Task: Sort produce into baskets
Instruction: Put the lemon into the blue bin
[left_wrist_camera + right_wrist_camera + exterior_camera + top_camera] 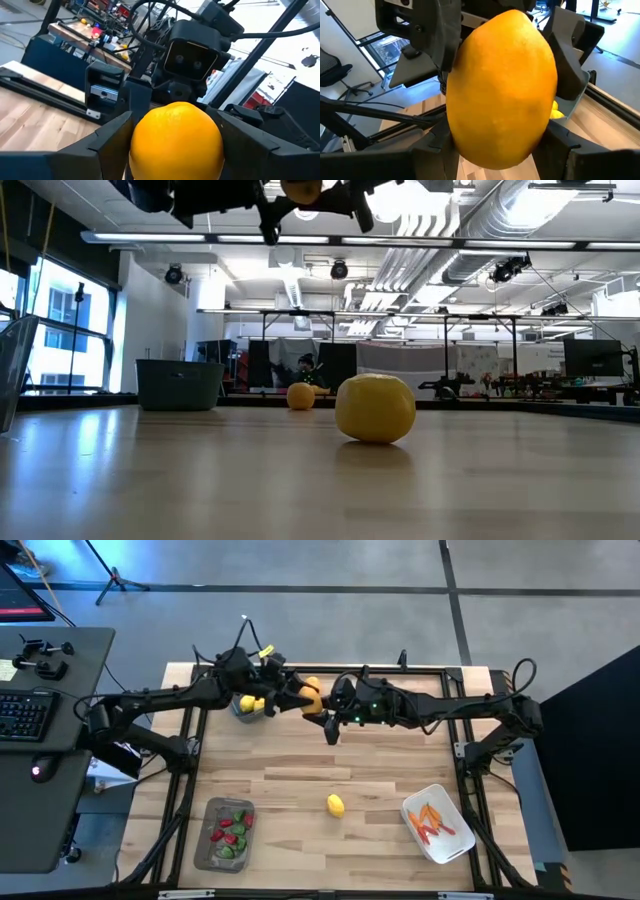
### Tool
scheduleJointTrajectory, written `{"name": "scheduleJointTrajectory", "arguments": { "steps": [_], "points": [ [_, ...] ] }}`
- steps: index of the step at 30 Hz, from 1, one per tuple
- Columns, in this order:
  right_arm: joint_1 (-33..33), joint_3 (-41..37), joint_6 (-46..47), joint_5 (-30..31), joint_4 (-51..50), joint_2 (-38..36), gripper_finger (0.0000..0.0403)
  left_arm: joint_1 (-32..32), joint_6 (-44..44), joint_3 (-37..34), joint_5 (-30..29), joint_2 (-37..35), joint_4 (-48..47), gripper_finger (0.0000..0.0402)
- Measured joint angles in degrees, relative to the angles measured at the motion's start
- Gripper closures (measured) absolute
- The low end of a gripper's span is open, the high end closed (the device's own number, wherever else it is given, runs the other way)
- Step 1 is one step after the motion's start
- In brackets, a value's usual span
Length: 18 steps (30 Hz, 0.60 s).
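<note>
Orange fruit (pixel 312 695) gripped by right pincer (pixel 322 707); left pincer (pixel 298 697) spread wide round it, midair.

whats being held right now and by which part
A round orange toy fruit, in mid-air between both grippers. The right gripper clamps it across its middle. The left gripper flanks its sides; whether it grips cannot be told.

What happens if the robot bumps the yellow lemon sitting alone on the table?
The lemon would probably roll, since it looks round and rests on the flat bare table. Its skin looks smooth, so a claw might slip on it. It is likely light.
</note>
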Motion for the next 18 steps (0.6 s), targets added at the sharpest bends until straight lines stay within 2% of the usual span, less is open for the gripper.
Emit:
{"name": "scheduleJointTrajectory", "arguments": {
  "steps": [8,11,18],
  "points": [
    [-0.22,0.00,-0.97,0.17,0.06,-0.10,0.0229,0.00,-1.58,-0.02,0.02,0.00,1.16,0.0205],
    [-0.33,0.00,-1.33,-0.07,-0.02,-0.10,0.0224,0.00,-1.43,-0.04,-0.83,0.00,1.21,0.0216],
    [-0.88,-0.02,-1.72,1.35,-1.77,-0.08,0.0167,2.21,-1.20,-0.04,-1.54,-0.23,1.23,0.0219]
  ]
}}
